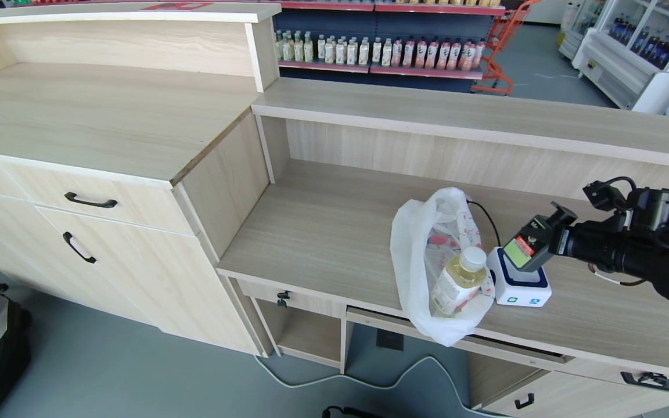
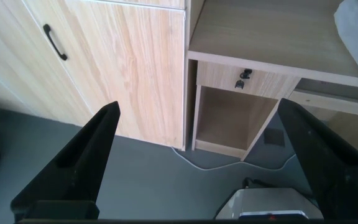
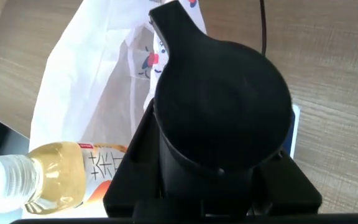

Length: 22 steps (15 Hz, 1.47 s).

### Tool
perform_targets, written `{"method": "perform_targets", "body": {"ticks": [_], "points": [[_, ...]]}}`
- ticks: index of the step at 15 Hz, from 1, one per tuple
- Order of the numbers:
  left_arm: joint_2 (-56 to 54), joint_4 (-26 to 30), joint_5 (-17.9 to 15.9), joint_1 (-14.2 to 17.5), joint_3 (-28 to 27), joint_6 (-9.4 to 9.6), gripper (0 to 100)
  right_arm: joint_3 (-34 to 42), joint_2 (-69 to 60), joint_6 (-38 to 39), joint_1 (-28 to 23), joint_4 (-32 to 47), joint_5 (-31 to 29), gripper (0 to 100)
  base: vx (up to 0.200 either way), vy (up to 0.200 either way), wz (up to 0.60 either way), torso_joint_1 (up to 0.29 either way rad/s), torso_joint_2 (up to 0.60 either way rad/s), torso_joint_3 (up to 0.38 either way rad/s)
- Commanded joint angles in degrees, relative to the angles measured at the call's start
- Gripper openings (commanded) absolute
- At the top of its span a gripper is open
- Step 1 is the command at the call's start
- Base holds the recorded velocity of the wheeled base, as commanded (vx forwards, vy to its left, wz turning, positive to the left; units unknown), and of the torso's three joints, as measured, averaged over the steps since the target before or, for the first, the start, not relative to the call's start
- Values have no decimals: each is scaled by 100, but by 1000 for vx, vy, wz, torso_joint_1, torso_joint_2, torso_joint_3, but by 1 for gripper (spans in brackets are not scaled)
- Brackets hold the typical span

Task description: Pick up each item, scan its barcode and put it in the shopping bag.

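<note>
A white plastic shopping bag (image 1: 413, 255) sits on the lower counter (image 1: 323, 226), sagging over its front edge. A bottle of pale yellow drink (image 1: 459, 280) with a white cap leans inside it. Just right of the bag stands a white scanner (image 1: 519, 287) with a blue top. My right gripper (image 1: 545, 239) is shut on a small dark item (image 1: 524, 248) with a green and red label, held just above the scanner. The right wrist view has the dark item (image 3: 222, 99) close up, with the bag (image 3: 86, 81) and bottle (image 3: 48, 177) beside it. My left gripper (image 2: 197, 112) hangs open over the floor.
A taller cabinet (image 1: 96, 128) with drawers and black handles stands left of the counter. A raised shelf (image 1: 474, 116) runs behind the counter. A black cable (image 1: 488, 217) leads from the scanner. Below the counter are an open cubby (image 2: 232, 121) and a cord on the grey floor.
</note>
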Motion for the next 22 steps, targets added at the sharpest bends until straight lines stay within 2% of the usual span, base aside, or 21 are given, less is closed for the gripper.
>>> {"method": "perform_targets", "body": {"ticks": [1, 8, 22], "points": [[-2, -1, 0, 0, 1, -1, 100, -209, 238, -1, 76, -20, 5, 0, 0, 0, 0, 0, 0, 0], [-2, -1, 0, 0, 1, -1, 100, -227, 458, -150, 251, -37, 32, 0, 0, 0, 0, 0, 0, 0], [-2, 8, 0, 0, 1, -1, 100, -420, 687, -247, 269, -292, 32, 0, 0, 0, 0, 0, 0, 0]]}}
